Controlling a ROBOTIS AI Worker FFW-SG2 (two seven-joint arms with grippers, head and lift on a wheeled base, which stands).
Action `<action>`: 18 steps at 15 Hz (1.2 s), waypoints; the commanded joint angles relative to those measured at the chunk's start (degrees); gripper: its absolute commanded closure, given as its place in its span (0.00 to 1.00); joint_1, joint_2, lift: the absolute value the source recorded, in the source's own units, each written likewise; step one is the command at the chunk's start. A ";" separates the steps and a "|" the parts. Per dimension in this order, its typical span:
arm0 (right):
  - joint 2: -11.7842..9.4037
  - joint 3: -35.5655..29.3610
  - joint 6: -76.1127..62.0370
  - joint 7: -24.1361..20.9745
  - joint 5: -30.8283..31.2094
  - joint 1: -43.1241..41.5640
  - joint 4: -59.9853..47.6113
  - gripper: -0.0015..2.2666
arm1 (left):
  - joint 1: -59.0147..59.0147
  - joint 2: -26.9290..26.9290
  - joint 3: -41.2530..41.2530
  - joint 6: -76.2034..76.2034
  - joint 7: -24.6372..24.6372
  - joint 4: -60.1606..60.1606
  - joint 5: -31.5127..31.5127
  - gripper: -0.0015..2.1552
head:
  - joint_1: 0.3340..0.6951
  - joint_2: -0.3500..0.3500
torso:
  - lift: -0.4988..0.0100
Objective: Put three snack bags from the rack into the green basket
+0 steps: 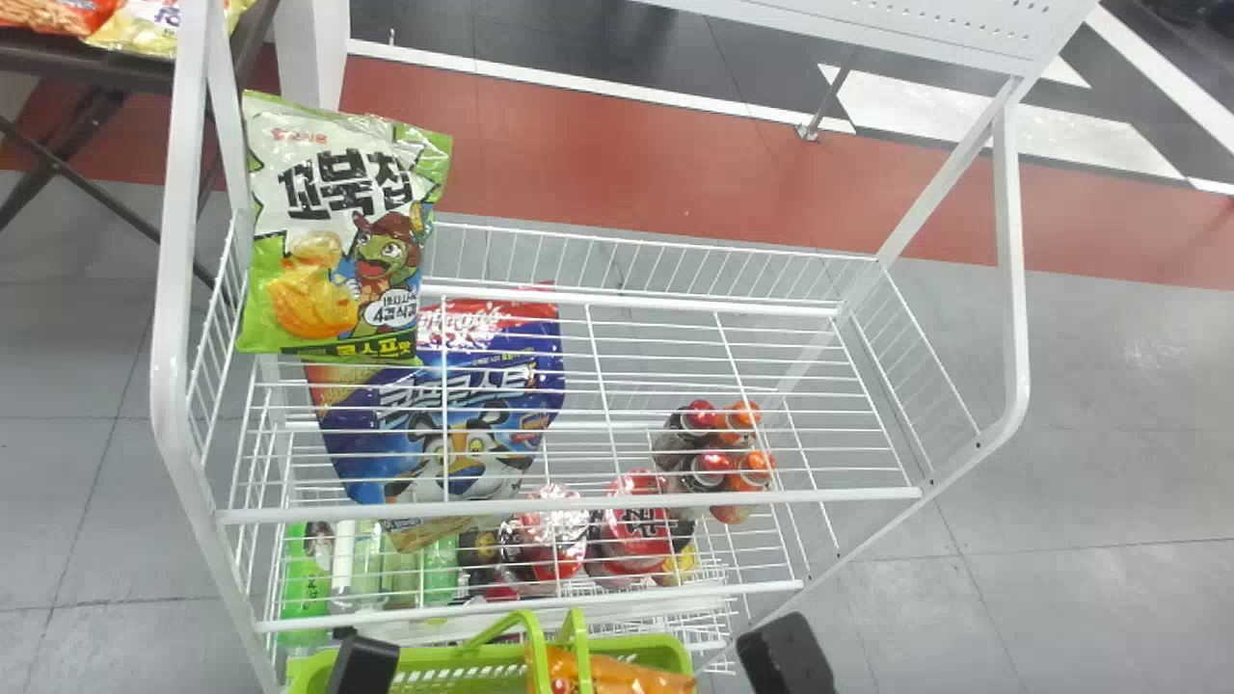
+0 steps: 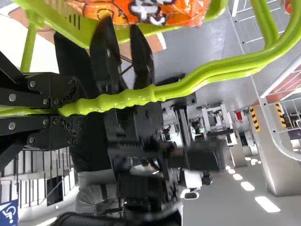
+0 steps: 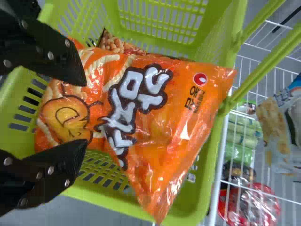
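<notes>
- Holding the curved green plastic handle [image 2: 131, 98] snugly, the black left tool [image 2: 75, 111] likely helps stop the green basket [image 1: 631, 646] from tipping.
- The black right tool [image 3: 86, 113] is wide, its two fingers well apart over the shiny orange snack bag [image 3: 155, 113], so it does not seem to pinch it.
- That bag lies in the basket, partly on a brown and red snack bag [image 3: 113, 43], maybe to save room.
- One more seems needed: the puffy green and white snack bag [image 1: 337, 231] stands at the left of the white wire rack [image 1: 675, 500], facing out, perhaps for easy grabbing.
</notes>
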 commanded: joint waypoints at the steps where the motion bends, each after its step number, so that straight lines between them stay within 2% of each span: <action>1: -0.13 -1.62 5.40 1.07 0.65 0.06 -4.62 0.02 | -0.02 -0.15 0.08 0.00 -0.03 0.04 0.05 0.66 | 1.00 0.00 | 0.98; 3: -0.13 -1.89 5.40 1.07 1.26 0.50 -7.87 0.02 | -0.02 -0.15 0.17 0.00 -0.12 -0.05 0.05 0.66 | 1.00 0.00 | 0.98; 5: 0.05 -2.24 5.40 -2.27 2.76 0.76 -9.28 0.02 | 0.07 -0.15 0.17 0.00 -0.12 0.04 0.05 0.66 | 1.00 0.00 | 0.98; 7: 0.31 -2.94 -0.34 -6.14 2.93 0.76 -9.37 0.03 | -0.02 -0.15 0.17 0.00 -0.12 0.04 0.14 0.66 | 1.00 0.00 | 0.98; 12: 3.39 -3.82 -31.98 -7.98 -2.69 0.76 -4.97 0.03 | -0.02 -0.15 -0.09 -0.52 0.06 0.57 0.14 0.66 | 1.00 0.00 | 0.98; 16: 5.15 -3.47 -66.96 -7.89 -7.44 0.94 5.05 0.03 | 0.07 -0.15 -0.62 -0.70 0.50 0.66 0.05 0.66 | 1.00 0.00 | 0.98; 18: 5.67 -1.80 -72.06 -16.15 -7.00 1.11 7.86 0.03 | 0.07 -0.15 -1.32 -0.70 0.94 1.01 -0.30 0.66 | 1.00 0.00 | 0.98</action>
